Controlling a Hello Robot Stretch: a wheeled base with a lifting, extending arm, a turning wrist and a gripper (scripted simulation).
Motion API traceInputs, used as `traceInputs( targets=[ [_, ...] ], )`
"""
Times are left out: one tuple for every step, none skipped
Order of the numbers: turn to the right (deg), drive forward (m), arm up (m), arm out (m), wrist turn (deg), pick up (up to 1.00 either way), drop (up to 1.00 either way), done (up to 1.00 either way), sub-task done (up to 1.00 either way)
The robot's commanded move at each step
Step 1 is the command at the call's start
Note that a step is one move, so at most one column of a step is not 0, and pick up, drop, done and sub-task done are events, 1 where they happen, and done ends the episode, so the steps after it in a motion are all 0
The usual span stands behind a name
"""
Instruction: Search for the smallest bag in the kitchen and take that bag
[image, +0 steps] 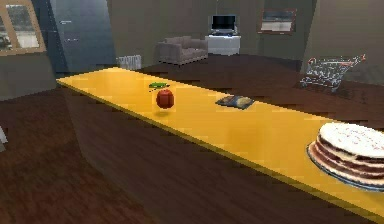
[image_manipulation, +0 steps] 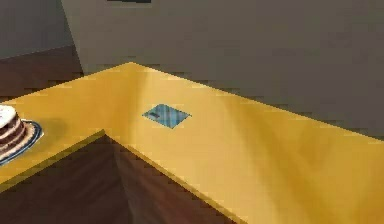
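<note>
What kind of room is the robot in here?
Probably an open-plan kitchen beside a living area: a long yellow counter with a red fruit and layered cake, with an armchair and TV beyond.

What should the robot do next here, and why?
Probably turn the base to scan other kitchen surfaces: the yellow counter bears an apple, a cake and a flat blue square, none shaped like a bag.

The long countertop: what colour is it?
The countertop is yellow-orange, with dark brown wooden sides below it. The forward view shows it best.
</note>
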Motion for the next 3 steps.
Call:
traceInputs(
  targets=[
    [0.0,0.00,0.50,0.00,0.0,0.00,0.00,0.00,0.00],
    [0.0,0.00,0.38,0.00,0.0,0.00,0.00,0.00,0.00],
    [0.0,0.00,0.00,0.38,0.0,0.00,0.00,0.00,0.00]
  ],
)
